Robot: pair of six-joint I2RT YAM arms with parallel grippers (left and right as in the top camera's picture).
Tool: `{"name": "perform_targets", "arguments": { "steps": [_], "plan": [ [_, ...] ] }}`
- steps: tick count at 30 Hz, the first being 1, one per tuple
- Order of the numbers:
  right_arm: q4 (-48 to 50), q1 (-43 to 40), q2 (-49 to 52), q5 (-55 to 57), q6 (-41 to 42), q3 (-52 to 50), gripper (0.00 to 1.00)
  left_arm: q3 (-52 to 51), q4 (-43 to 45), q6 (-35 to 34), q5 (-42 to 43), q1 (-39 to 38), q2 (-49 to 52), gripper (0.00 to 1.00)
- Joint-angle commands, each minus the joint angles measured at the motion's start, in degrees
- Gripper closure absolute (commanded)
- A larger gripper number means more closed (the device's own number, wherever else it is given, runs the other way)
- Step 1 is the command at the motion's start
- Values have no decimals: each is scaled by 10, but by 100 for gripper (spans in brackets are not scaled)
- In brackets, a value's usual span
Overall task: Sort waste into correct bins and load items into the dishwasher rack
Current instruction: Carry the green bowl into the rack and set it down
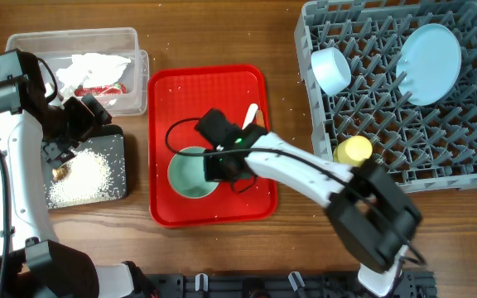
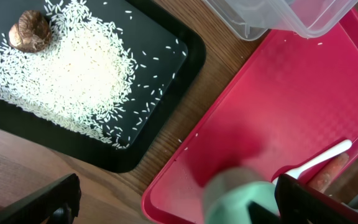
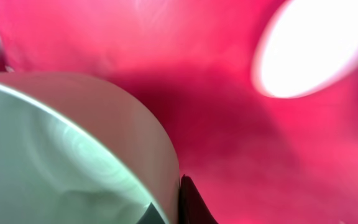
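The pale-green bowl (image 1: 190, 174) sits mouth up in the near half of the red tray (image 1: 172, 99). The right end effector (image 1: 219, 168) is clenched on its rim, on the side facing the tray's right edge. The right wrist view shows a dark finger (image 3: 191, 202) pressed against the outside of the bowl wall.

The dishwasher rack (image 1: 437, 141) stands just right of the red tray. The bowl's way there runs rightward over the tray's right lip and then over the rack's wall. Being round, it has no long axis to line up, only its mouth to tip among the pegs. The right arm is plainly the nearer one.

Left of the red tray, the left end effector (image 1: 59, 153) hangs released, jaws wide, above the black tray (image 2: 190, 59) holding rice grains (image 1: 81, 178) and a brown nut-like scrap (image 2: 30, 31).

Toward the red tray's far right corner lie the white spoon (image 1: 250, 114) and, just beside it, an orange-brown stick (image 2: 328, 175), both probably clear of the path. The yellow cup (image 1: 354, 151) sits in the rack part nearest the red tray's near right corner and looks the likeliest thing to bump. The light-blue plate (image 1: 427, 62) lies farther from the tray.

Off the tray's far left corner, the clear tub (image 1: 31, 45) holds the white tissue (image 1: 98, 66) and red wrapper (image 1: 106, 88)
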Motion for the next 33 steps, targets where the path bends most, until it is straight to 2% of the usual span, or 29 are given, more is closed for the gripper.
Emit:
{"name": "perform_targets", "arguments": {
  "steps": [1,4,7,10,13,21,26,33],
  "plan": [
    [-47,-48,-110,85,-61,36,96,7,0,-1,7,2,-3,0],
    [-105,-101,-184,197,-110,53,96,7,0,-1,7,2,-3,0],
    [-150,-159,-246,364,-158,55,96,7,0,-1,7,2,-3,0],
    [-185,-212,-271,548,-221,55,96,7,0,-1,7,2,-3,0],
    [-201,-246,-268,644,-293,53,95,7,0,-1,7,2,-3,0],
    [-160,-298,-235,731,-488,51,96,7,0,-1,7,2,-3,0],
    [-132,-336,-197,729,-509,50,96,7,0,-1,7,2,-3,0],
    [-100,-351,-119,730,-619,50,96,7,0,-1,7,2,-3,0]
  ]
}}
